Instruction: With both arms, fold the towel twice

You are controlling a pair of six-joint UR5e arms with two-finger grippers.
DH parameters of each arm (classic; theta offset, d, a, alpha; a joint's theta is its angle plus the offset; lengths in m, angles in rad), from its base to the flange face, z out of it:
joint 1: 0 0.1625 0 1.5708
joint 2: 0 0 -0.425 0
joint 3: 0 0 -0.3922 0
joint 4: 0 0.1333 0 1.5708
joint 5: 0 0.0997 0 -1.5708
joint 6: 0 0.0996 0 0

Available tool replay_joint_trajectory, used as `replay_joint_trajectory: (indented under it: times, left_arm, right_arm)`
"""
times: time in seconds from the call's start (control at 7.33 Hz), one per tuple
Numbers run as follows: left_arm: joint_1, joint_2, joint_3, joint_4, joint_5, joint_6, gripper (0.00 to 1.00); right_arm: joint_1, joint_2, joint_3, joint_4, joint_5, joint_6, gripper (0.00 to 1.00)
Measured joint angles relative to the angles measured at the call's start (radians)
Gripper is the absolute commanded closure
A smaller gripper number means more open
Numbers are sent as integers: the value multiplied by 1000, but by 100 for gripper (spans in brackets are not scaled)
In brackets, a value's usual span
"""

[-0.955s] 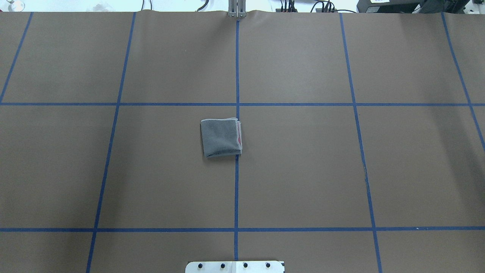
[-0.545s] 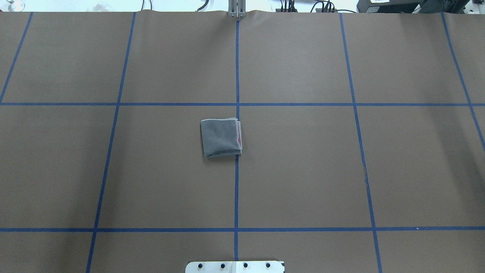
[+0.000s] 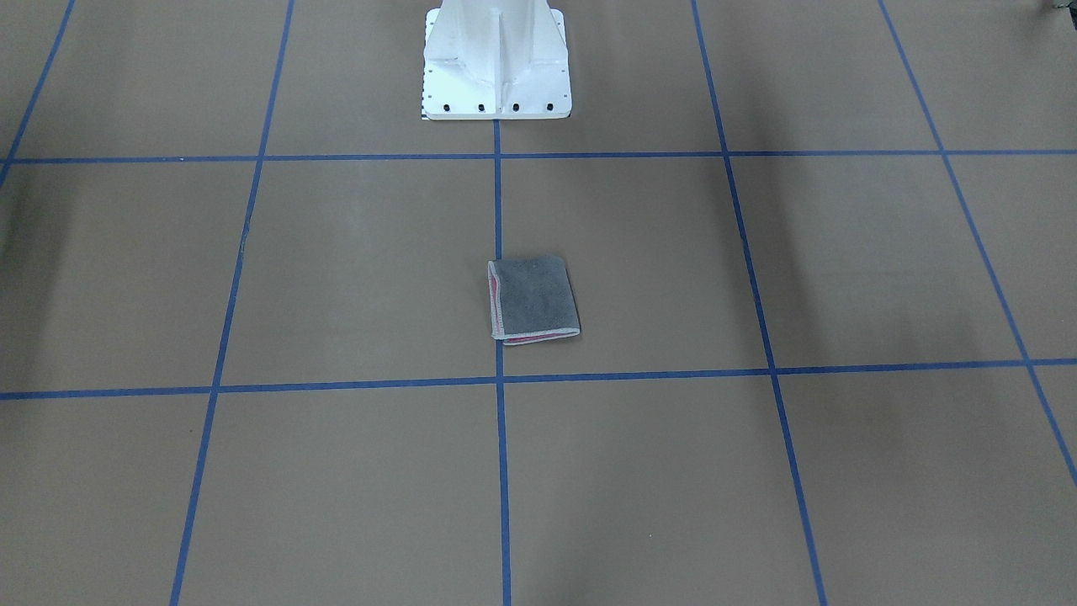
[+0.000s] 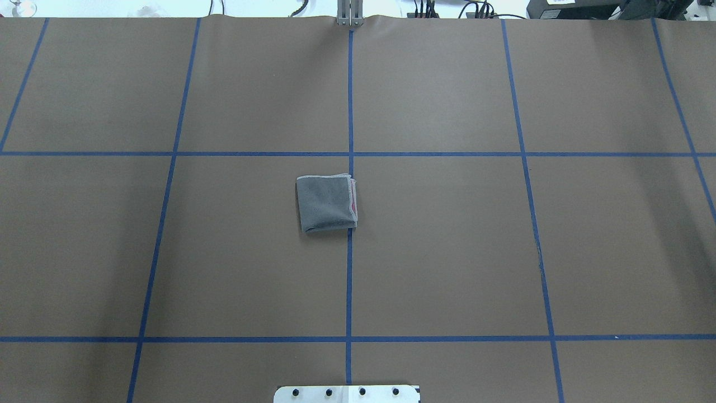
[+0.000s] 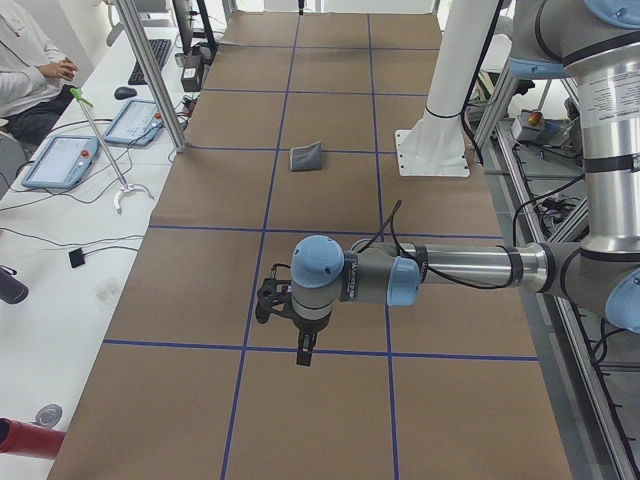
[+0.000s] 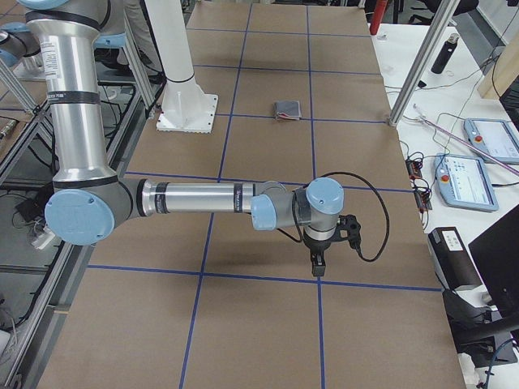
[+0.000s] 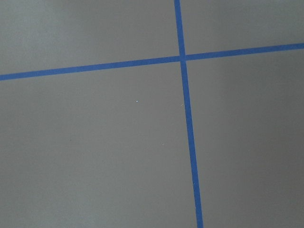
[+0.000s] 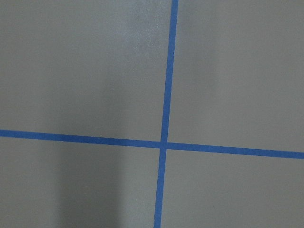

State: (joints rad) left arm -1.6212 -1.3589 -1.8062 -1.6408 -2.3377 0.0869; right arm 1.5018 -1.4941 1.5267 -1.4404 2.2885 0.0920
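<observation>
Looking down from overhead, I see the towel (image 4: 326,204) lying flat near the middle of the table (image 4: 447,252). It is folded into a small square with its dark grey face up. A pale hem runs along its far and right edges, and a thin strip of pink-red peeks out on the right. That right edge lies over the central blue tape line (image 4: 349,101), and the rest sits on the robot's left of it, out in front of the white pedestal (image 4: 347,393).

Neither arm is near the towel. The left arm (image 5: 450,270) stretches low over the table's left end, and the left gripper (image 5: 303,350) points straight down close to a tape line. The right arm (image 6: 195,198) does the same at the opposite end, its right gripper (image 6: 319,263) also aimed downward. Both are well apart from the towel and carry nothing I can see.

Each gripper shows only in a side view, so I cannot tell whether either one is released or clenched. Both wrist cameras give me only brown table and a crossing of blue tape, so the tools seem to hang above the surface.
</observation>
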Motion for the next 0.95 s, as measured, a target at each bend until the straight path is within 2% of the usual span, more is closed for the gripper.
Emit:
replay_joint_trajectory:
  times: [0.95]
  left_arm:
    - [1,7,-31,1,1,-5,0]
  right_arm:
    - [0,0,0,0,1,0,0]
